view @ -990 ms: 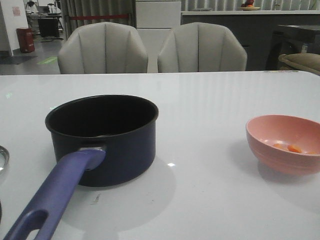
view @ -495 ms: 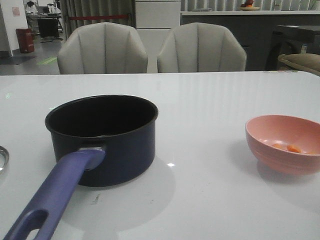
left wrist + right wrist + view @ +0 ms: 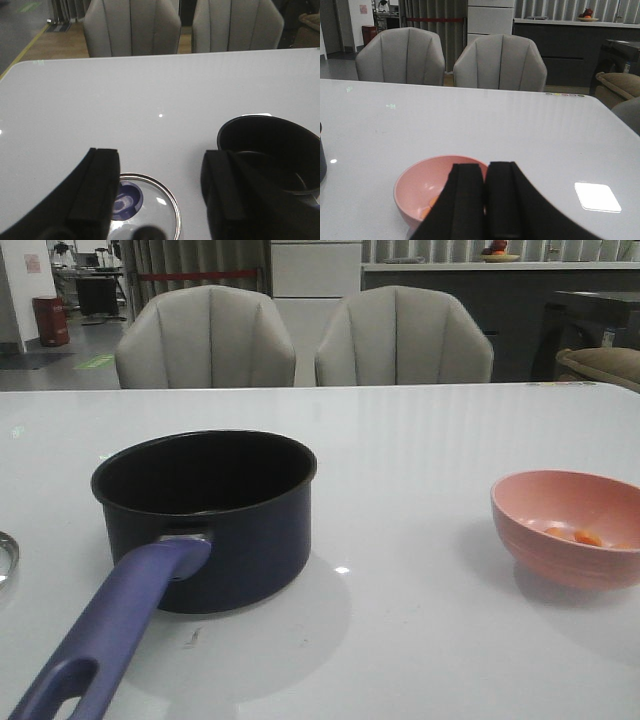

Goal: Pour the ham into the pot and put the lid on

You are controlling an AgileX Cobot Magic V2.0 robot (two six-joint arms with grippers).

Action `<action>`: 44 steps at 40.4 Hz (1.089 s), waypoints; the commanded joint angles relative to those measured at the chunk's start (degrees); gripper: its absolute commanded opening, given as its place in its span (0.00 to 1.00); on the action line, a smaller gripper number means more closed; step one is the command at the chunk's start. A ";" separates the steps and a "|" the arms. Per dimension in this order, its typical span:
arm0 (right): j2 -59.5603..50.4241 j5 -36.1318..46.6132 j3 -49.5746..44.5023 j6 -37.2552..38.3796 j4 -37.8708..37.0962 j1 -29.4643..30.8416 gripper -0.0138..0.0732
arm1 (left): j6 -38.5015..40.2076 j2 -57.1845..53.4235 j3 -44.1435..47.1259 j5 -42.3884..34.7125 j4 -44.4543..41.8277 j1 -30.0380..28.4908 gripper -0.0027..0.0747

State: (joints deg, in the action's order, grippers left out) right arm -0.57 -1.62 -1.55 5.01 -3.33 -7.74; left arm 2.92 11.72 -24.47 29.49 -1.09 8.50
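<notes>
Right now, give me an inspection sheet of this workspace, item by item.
Surface: white glossy table, light glare spots.
Pot: upright, empty, handle toward the robot.
Ham: orange chunks in the pink bowl, right of the pot.
Lid: flat on the table left of the pot, knob up.
Clutter: nothing seen.
Left gripper: open, above the lid, holding nothing.
Right gripper: shut, empty, near the bowl.
Cables: nothing seen.
Surroundings: two grey chairs behind the table, a counter beyond.

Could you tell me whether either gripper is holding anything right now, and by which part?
Nothing is held. The left gripper is open above the lid; the right gripper is shut and empty near the pink bowl.
</notes>
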 commanded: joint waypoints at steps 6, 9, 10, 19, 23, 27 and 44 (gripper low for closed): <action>-1.19 5.03 0.32 -0.39 -0.70 0.39 0.33 | 0.12 -11.30 3.05 -7.68 -0.93 3.65 0.53; -1.19 5.03 0.32 -0.39 -0.70 0.39 0.33 | 0.12 -12.56 3.73 -7.80 -0.93 3.65 0.53; -1.17 5.09 0.32 -0.39 -0.70 0.39 0.33 | 0.12 -12.72 3.83 -7.80 -0.93 3.65 0.53; -1.17 6.95 0.32 -0.99 -0.84 0.44 0.33 | 0.12 -12.72 3.96 -7.80 -0.70 3.65 0.53; -1.12 12.54 0.56 -2.61 -1.11 0.53 0.33 | 0.12 -12.72 4.10 -8.07 -0.70 3.65 0.53; -0.53 9.99 3.57 -2.61 -1.04 0.53 0.33 | 0.12 -12.72 4.10 -8.07 -0.70 3.65 0.53; 24.95 -9.33 22.85 -3.12 1.05 0.53 0.33 | 0.12 -12.72 4.10 -8.17 -0.70 3.65 0.53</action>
State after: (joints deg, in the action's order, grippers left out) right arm 20.13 -13.55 18.58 2.57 -2.76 -7.43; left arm 2.92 -0.34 -18.97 25.97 -1.84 11.67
